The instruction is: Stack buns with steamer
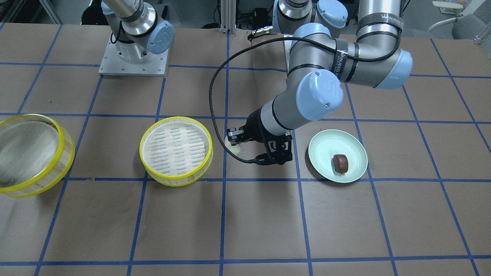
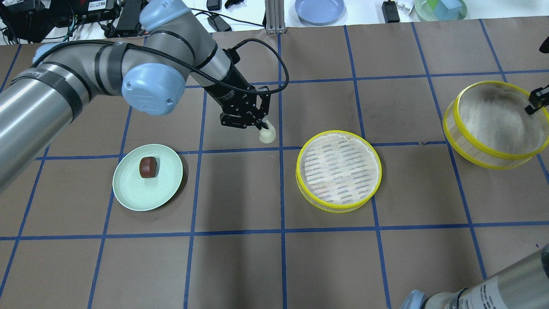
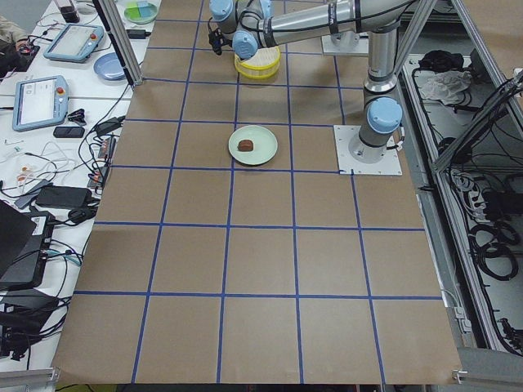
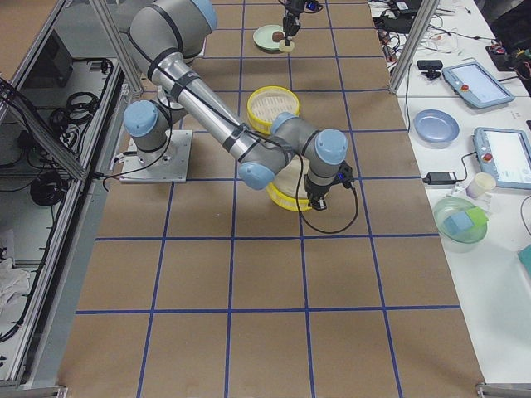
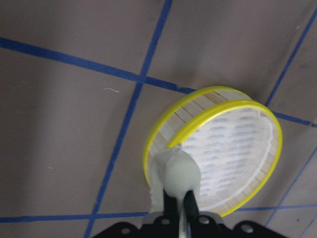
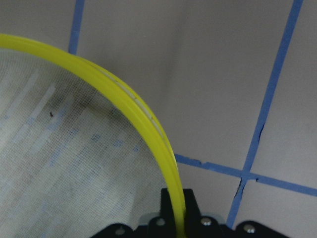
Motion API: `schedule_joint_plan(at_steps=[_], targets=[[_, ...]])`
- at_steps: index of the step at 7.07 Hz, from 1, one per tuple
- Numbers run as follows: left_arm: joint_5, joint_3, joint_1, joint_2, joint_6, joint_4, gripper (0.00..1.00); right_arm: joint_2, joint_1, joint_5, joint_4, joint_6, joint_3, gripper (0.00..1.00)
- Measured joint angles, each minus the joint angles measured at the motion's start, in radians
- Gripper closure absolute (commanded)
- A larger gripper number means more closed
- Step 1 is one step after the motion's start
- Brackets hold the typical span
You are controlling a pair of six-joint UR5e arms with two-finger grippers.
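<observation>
My left gripper (image 2: 262, 127) is shut on the pale cream bun (image 2: 266, 135) and holds it above the table, between the mint-green plate (image 2: 128, 195) and the lined yellow-rimmed steamer tray (image 2: 339, 171). In the left wrist view the bun (image 5: 176, 173) sits between the fingers with the tray (image 5: 233, 148) beyond it. The dark reddish-brown bun (image 2: 148, 167) lies on the plate. My right gripper (image 2: 537, 101) is shut on the rim of a second yellow-rimmed steamer ring (image 2: 493, 124) at the far right; the right wrist view shows its rim (image 6: 148, 124) clamped.
The table is brown with blue tape grid lines. A blue plate (image 2: 319, 9) and a clear bowl (image 2: 441, 8) stand on the white bench beyond the far edge. The left arm's cable (image 2: 274, 56) loops above the gripper.
</observation>
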Motion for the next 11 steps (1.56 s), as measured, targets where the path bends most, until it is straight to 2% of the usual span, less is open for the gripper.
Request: schedule_joint_plan(at_steps=[3,4,5,6,8,10,11], targets=[[-0.067,-0.064,-0.121,-0.089,-0.151,0.217,1.00,-0.177,0.120,-0.039,0.073,0.228,0.108,1.00],[-0.069,-0.069,-0.148,-0.118,-0.174,0.246,0.59,-0.223,0.167,-0.049,0.102,0.321,0.140,1.00],[-0.069,-0.071,-0.165,-0.136,-0.186,0.256,0.30,-0.256,0.214,-0.069,0.118,0.410,0.169,1.00],[-0.068,-0.071,-0.174,-0.142,-0.189,0.257,0.07,-0.276,0.251,-0.086,0.125,0.474,0.193,1.00],[-0.032,-0.066,-0.174,-0.132,-0.180,0.257,0.01,-0.289,0.283,-0.095,0.128,0.537,0.213,1.00],[0.077,-0.060,-0.162,-0.116,-0.145,0.251,0.00,-0.291,0.289,-0.094,0.128,0.557,0.215,1.00],[0.087,-0.061,-0.161,-0.118,-0.140,0.249,0.00,-0.291,0.294,-0.093,0.129,0.562,0.216,1.00]])
